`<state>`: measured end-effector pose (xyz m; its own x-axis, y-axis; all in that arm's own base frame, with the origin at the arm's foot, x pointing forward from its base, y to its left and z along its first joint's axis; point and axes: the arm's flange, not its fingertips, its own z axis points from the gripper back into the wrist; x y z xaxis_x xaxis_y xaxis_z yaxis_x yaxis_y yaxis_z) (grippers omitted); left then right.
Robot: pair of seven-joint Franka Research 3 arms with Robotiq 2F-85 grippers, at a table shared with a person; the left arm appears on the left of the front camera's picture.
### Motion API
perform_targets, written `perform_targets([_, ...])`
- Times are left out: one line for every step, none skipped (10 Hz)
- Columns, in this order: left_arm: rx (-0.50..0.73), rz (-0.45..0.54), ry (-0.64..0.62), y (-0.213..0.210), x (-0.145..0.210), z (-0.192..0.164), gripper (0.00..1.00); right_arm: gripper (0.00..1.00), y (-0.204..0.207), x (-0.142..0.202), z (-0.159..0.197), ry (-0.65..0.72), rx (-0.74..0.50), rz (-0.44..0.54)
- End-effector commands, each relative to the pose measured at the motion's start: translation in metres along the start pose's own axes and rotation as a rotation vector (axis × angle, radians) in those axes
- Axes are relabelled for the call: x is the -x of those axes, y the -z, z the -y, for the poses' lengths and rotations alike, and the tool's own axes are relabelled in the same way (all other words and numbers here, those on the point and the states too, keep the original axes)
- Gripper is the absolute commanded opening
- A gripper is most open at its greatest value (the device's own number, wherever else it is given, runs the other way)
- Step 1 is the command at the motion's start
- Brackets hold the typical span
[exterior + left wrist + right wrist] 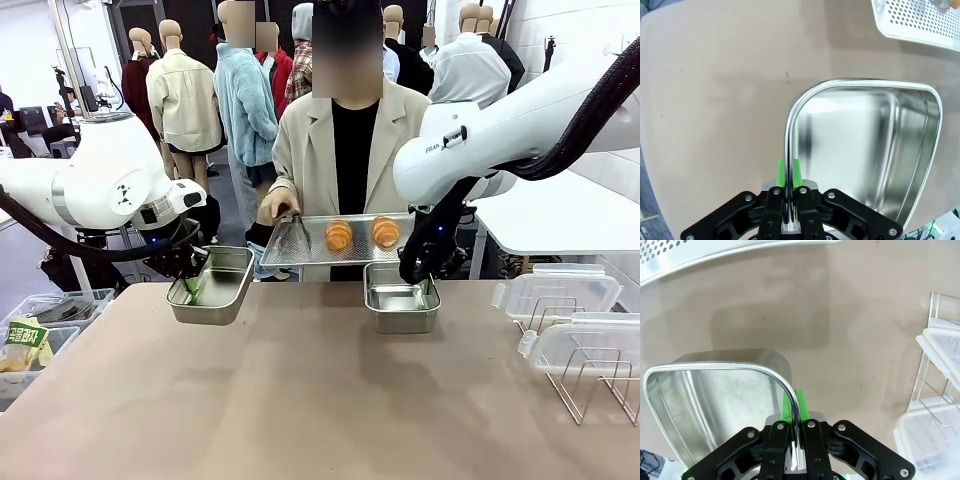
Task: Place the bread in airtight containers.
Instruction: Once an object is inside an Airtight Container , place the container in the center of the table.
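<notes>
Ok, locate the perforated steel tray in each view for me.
Front view: perforated tray at centre, at the table's far edge in front of the person, carrying both rolls.
Left wrist view: upper right corner, beyond the left tin.
Right wrist view: upper left edge, beyond the right tin.
Shared landmark: the brown tabletop, bordering the tray in all three.

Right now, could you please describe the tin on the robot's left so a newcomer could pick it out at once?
Start at the tan table and look left of centre. There an empty steel tin is pinched by its rim in the jaws of the left gripper. Its twin sits farther right, nearer the clear lids.
</notes>
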<state>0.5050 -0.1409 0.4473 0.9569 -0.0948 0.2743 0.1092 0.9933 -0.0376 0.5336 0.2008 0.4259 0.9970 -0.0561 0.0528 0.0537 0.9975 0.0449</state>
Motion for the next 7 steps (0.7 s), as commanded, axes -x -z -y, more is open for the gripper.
perform_targets([-0.011,0.007,0.010,-0.0027,-0.0007,-0.0005,0.00,0.00,-0.0015,0.0029,0.0013,0.000,-0.004,0.015])
perform_targets([-0.011,0.007,0.010,-0.0027,-0.0007,-0.0005,0.00,0.00,-0.0015,0.0029,0.0013,0.000,-0.004,0.015])
perform_targets([-0.011,0.007,0.010,-0.0027,-0.0007,-0.0005,0.00,0.00,-0.0015,0.0029,0.0013,0.000,-0.004,0.015])
perform_targets([-0.011,0.007,0.010,-0.0027,-0.0007,-0.0005,0.00,0.00,-0.0015,0.0029,0.0013,0.000,-0.004,0.015])
perform_targets([-0.011,0.007,0.010,-0.0027,-0.0007,-0.0005,0.00,0.00,-0.0015,0.0029,0.0013,0.000,-0.004,0.015])
perform_targets([-0.011,0.007,0.010,-0.0027,-0.0007,-0.0005,0.00,0.00,-0.0015,0.0029,0.0013,0.000,-0.004,0.015])
perform_targets([-0.011,0.007,0.010,-0.0027,-0.0007,-0.0005,0.00,0.00,-0.0015,0.0029,0.0013,0.000,-0.004,0.015])
